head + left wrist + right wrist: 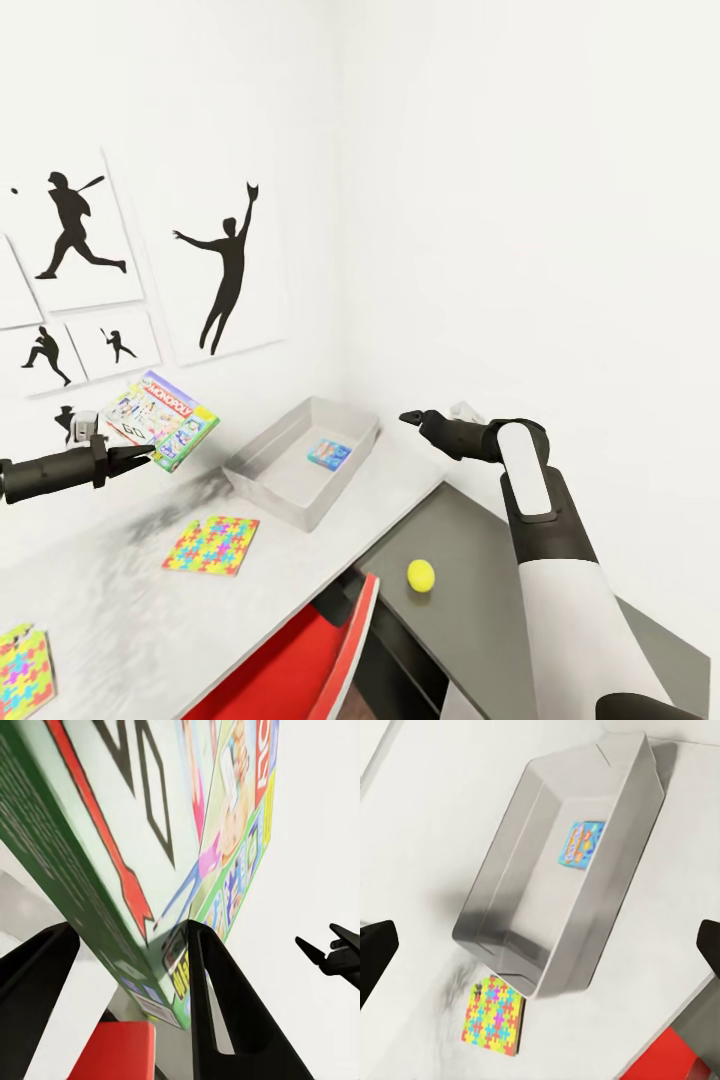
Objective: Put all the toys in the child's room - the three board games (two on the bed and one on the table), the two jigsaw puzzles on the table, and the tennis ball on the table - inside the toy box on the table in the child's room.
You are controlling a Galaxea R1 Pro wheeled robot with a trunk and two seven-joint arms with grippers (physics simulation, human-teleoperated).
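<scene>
Pale table [120,600], toy box [262,472] holding small blue board game [328,452]

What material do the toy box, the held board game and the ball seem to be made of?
Toy box: likely plastic, pale grey, smooth, slightly translucent walls. Board game in the left tool: probably printed cardboard, glossy colourful cover, sharp flat edges. Ball: plain matte yellow-green; felt or rubber, the render leaves it open.
</scene>
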